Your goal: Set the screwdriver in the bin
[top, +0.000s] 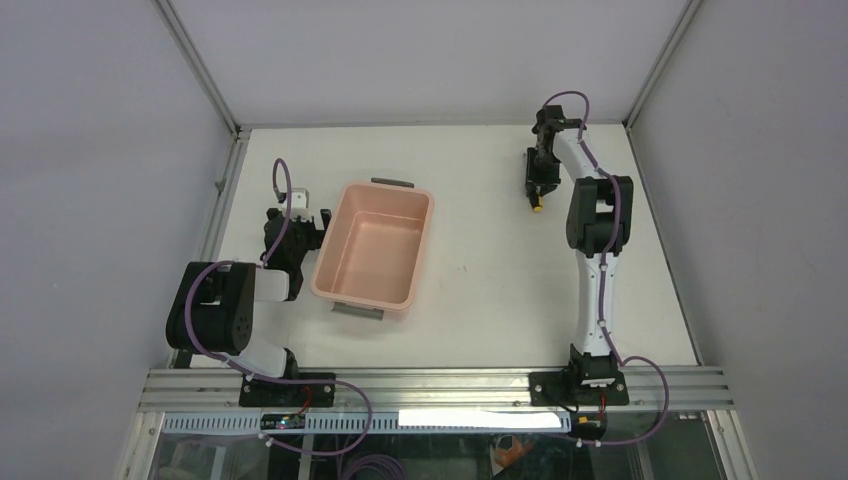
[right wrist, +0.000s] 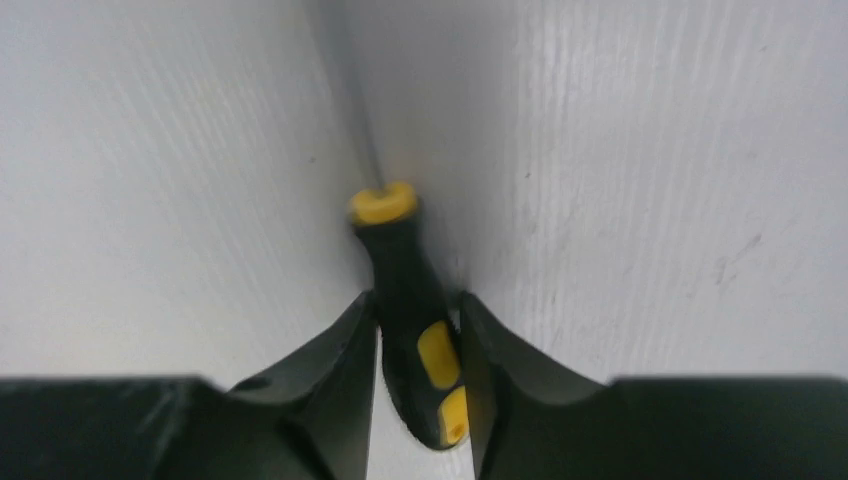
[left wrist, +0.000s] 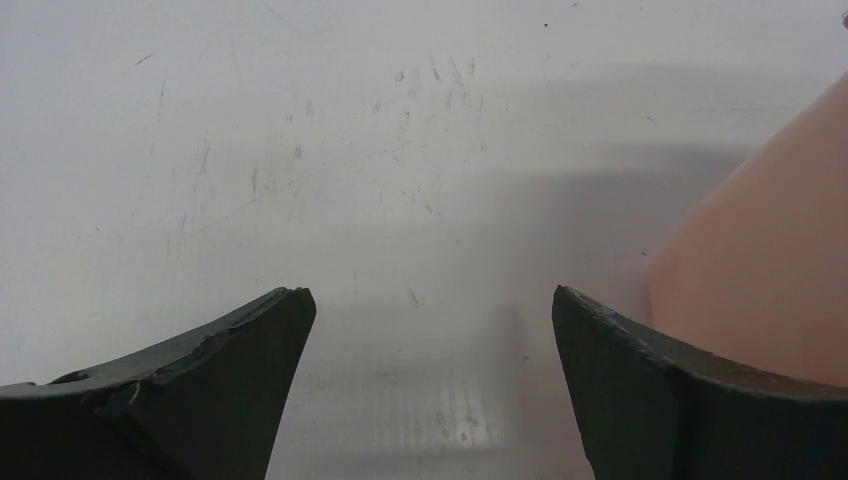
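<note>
Worktop (top: 480, 270): white and bare between the two task things.

The bin (top: 424, 245) sits left of centre, well apart from the right edge. Its long side runs far to near and nothing lies inside it. My left gripper (left wrist: 430, 300) hangs just beside the bin's left wall, jaws released and wide apart with nothing between them (idle, not part of this step).

My right gripper (right wrist: 418, 300) is out by the far right corner. Its fingers press both sides of the black handle of the screwdriver (right wrist: 405, 270), so I call it clenched on the handle. I can't tell if the tool is off the worktop yet.

Step in hand, as I judge it: the grasp, at the pick-up spot. The carry is not begun.

The next move calls for a lift straight up. After that comes a long sweep left over the worktop to above the bin, then letting go. The grip is on the butt half only, so the shaft end may droop or swing.

In the wrist view, the screwdriver's butt is toward my palm, the yellow collar sits past the fingertips, and the thin shaft points away from me. In the top view its long axis looks roughly far-to-near, like the bin's, but the shaft is too thin to see there.
</note>
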{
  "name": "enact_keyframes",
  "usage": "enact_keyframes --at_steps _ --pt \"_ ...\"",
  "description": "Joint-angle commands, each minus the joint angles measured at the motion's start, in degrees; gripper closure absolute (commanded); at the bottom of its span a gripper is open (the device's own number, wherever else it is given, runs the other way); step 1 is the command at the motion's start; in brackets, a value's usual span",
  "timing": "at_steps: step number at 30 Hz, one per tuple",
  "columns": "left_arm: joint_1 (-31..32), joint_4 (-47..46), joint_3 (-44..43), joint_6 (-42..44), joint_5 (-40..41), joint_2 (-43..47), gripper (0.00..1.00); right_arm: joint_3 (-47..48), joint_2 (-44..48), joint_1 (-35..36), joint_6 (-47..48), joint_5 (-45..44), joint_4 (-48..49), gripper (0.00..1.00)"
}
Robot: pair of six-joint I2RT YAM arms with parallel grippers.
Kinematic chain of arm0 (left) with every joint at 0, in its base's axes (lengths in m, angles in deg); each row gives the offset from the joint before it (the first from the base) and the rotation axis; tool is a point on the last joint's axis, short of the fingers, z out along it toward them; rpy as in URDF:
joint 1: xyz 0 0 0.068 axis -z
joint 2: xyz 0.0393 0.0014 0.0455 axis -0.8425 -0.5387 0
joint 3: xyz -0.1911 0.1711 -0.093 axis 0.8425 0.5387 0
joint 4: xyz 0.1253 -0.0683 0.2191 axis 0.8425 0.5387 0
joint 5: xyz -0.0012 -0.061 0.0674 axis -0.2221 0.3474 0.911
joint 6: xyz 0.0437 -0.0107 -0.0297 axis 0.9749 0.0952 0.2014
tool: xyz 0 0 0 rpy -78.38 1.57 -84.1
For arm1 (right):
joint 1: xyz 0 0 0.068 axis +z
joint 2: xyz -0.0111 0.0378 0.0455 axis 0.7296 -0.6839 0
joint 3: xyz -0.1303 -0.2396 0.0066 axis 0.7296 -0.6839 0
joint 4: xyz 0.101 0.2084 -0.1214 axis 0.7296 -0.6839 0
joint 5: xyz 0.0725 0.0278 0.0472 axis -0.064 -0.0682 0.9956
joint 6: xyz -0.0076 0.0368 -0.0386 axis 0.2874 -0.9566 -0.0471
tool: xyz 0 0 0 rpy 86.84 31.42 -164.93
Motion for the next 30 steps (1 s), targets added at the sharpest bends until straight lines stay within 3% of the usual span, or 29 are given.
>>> enact_keyframes --at_steps 1,5,9,18,22,26,30 --pt "0.53 -1.49 -0.06 -0.87 -0.44 1.57 0.01 1.41 -0.67 0.01 0.83 1.36 -1.28 0.78" --pt "0.53 -1.50 -0.06 -0.87 -0.47 1.62 0.01 2.35 3.25 0.05 0.06 1.34 -2.60 1.00" --pt "0.53 -1.50 -0.06 -0.87 -0.48 1.57 0.01 3.97 10.05 0.14 -1.63 1.29 -9.48 1.00" --pt "0.54 -1.50 -0.06 -0.87 -0.46 1.62 0.01 -7.48 32.73 2.44 -9.55 -2.37 -17.81 1.00" --pt "0.53 -1.48 -0.06 -0.87 -0.50 1.58 0.01 -7.93 38.68 5.03 -13.64 -5.52 -23.08 1.00" --pt "0.53 -1.50 -0.06 -0.87 -0.47 1.62 0.01 -4.50 40.94 12.79 -16.93 -5.42 -27.15 1.00" --pt "0.53 -1.51 -0.06 -0.87 -0.49 1.62 0.01 4.82 38.45 23.75 -19.63 -4.07 -29.30 1.00"
